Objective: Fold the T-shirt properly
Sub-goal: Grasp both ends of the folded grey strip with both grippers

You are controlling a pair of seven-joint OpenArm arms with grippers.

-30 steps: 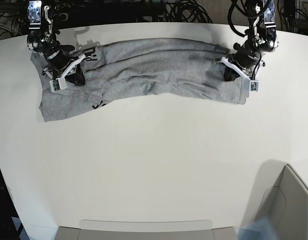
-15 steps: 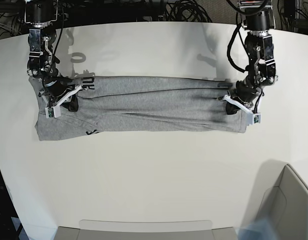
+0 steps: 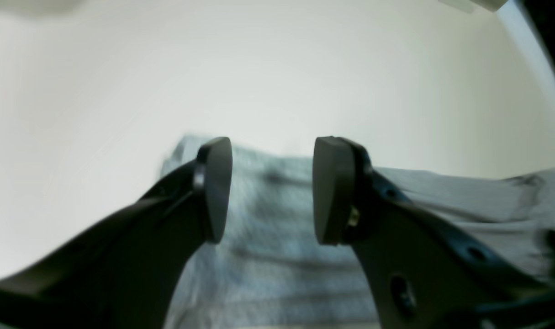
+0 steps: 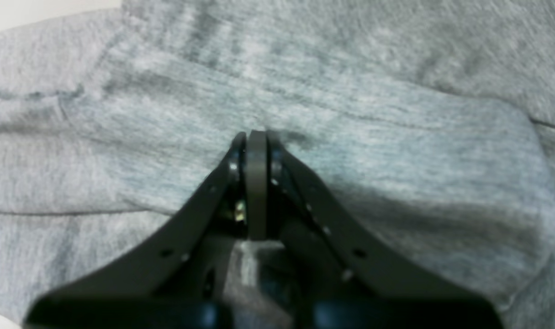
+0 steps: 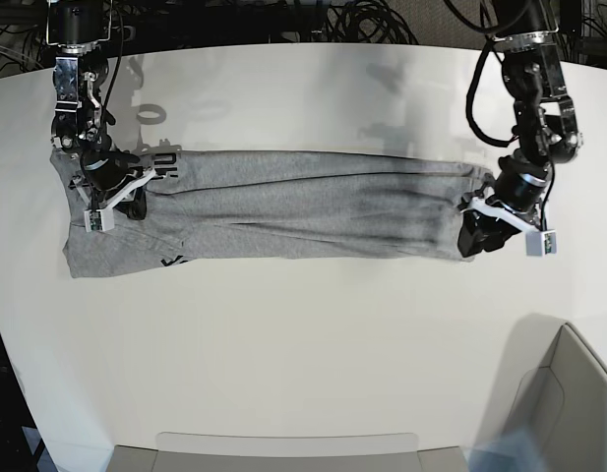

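The heather-grey T-shirt (image 5: 303, 206) lies stretched out as a long band across the far half of the white table (image 5: 303, 344). Bits of black lettering (image 5: 167, 160) show near its left end. My right gripper (image 5: 134, 205) is at that left end. In the right wrist view its jaws (image 4: 256, 141) are pressed together, pinching a pucker of the T-shirt (image 4: 396, 137). My left gripper (image 5: 472, 239) hovers at the shirt's right end. The left wrist view shows it (image 3: 270, 187) open, with nothing between the fingers and the T-shirt (image 3: 268, 274) lying below them.
A grey box (image 5: 569, 393) stands at the front right corner. A flat grey tray edge (image 5: 283, 447) runs along the front of the table. Black cables (image 5: 362, 20) lie behind the table's far edge.
Both arms pulled the shirt toward the front and drew it straight. The left gripper then opened, let go of the right end and shifted slightly right. The right gripper stayed shut.
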